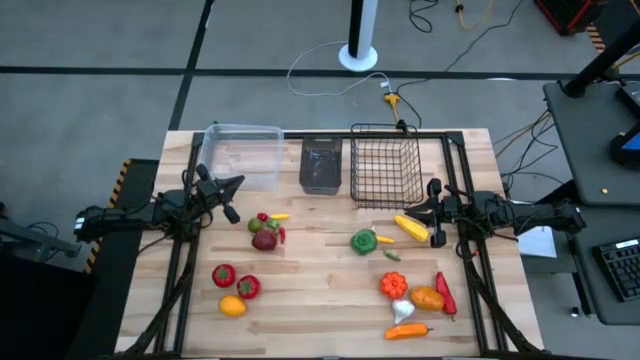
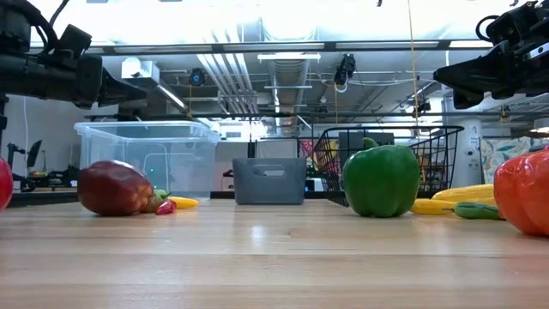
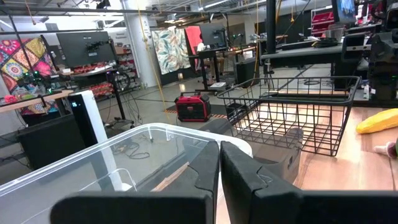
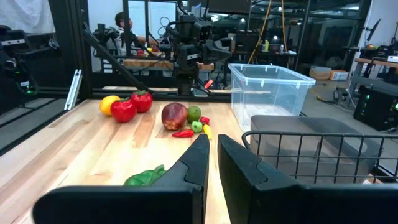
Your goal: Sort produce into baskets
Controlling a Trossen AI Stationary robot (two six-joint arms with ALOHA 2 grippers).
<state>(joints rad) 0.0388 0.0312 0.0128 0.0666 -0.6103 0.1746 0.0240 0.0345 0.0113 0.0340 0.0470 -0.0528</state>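
Produce lies scattered over the wooden counter (image 1: 330,300) in the high view, none of it in the clear tub (image 1: 243,154), the dark bin (image 1: 321,165) or the wire basket (image 1: 385,165) lined along the far edge. The left gripper (image 1: 233,188) hangs with closed, empty fingers just beside the tub's near corner; a dark red fruit (image 1: 264,240) and small pieces lie near it on the counter. The right gripper (image 1: 435,212) also has its fingers closed on nothing, next to the basket's near right corner, with a yellow corn cob (image 1: 411,228) close to its tips and a green pepper (image 1: 364,241) a little farther off.

Low view: both arms hang above the counter, touching nothing; the green pepper (image 2: 381,180) stands upright before the basket (image 2: 390,163).

Left wrist view: the fingers (image 3: 199,180) are pressed together over the tub rim (image 3: 124,149), the basket (image 3: 292,118) beyond them.

Right wrist view: shut fingers (image 4: 193,165) point across the counter toward two red tomatoes (image 4: 132,106) and the tub (image 4: 268,90).
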